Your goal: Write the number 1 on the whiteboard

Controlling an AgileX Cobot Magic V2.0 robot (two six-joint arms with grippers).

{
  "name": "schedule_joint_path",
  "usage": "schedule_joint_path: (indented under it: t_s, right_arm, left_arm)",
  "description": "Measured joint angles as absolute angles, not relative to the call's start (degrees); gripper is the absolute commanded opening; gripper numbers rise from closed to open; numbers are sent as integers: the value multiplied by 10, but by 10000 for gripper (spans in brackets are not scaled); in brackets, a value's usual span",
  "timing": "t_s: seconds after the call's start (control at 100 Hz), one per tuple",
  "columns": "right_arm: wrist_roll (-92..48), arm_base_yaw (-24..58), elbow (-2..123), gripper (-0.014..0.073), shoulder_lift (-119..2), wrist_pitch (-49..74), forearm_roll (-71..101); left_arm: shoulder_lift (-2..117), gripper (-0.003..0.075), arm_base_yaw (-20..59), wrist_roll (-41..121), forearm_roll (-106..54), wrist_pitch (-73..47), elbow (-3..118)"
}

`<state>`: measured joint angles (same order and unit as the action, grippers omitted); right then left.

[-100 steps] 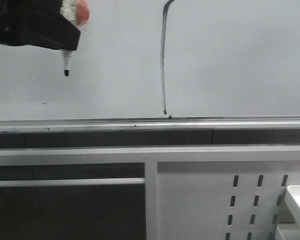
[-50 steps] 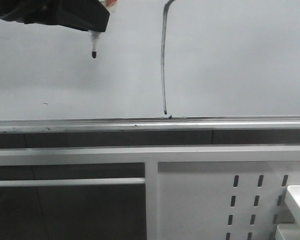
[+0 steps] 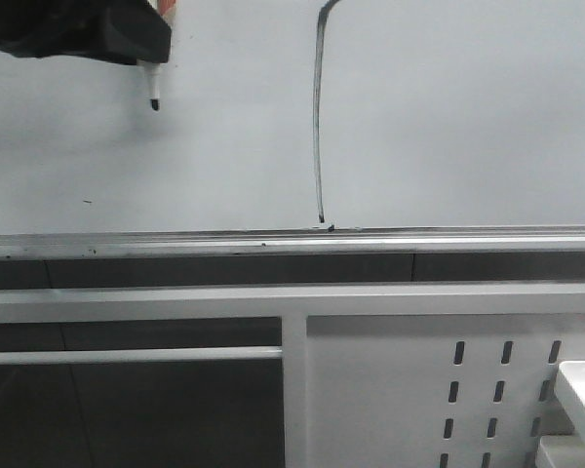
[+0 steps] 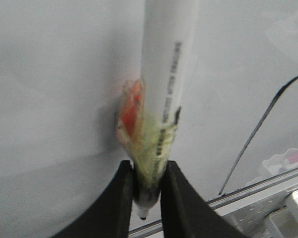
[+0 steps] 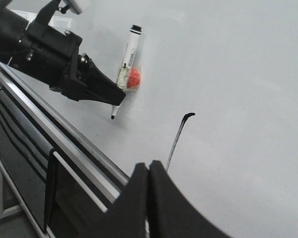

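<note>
I am holding the marker in the left gripper, which is sitting in the upper left of the front frame. In the left wrist view its two black fingers are closed around the lower barrel, just above the tip, over a patch of yellowish tape and an orange-red blob. The marker's black tip is pointing down and appears to be off the whiteboard, though I cannot be sure of the gap.

The number 1 is standing in the upper centre of the front frame, a thin near-vertical stroke with a small hook at the top, ending just above the silver rail. It looks complete to me.

The right gripper is showing at the lower centre of its own view, fingers pressed together with nothing between them.

I am judging the marker to be light and stiff, with a smooth plastic barrel that could slip or twist under pressure; the taped section seems the sensible grip. The board looks glossy and rigid, so I am expecting wet ink to smear if brushed.
</note>
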<state>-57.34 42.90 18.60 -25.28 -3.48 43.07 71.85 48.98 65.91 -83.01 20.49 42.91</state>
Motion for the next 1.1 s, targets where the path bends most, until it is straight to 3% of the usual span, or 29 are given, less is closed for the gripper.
schedule_joint_path:
  t_s: [0.3, 0.63, 0.86, 1.1]
  right_arm:
    - [-573, 429, 186, -63, -253, -35, 430]
    - [-573, 429, 186, -63, -253, -19, 430]
    - [-572, 429, 186, -63, -253, -17, 430]
    - [-572, 429, 186, -63, -253, -16, 430]
  left_arm:
    - [785, -20, 493, 376, -609, 206, 429]
    - [789, -20, 494, 353, -578, 198, 429]
    - [754, -20, 492, 352, -466, 132, 430]
    - [753, -20, 445, 352, -484, 77, 440]
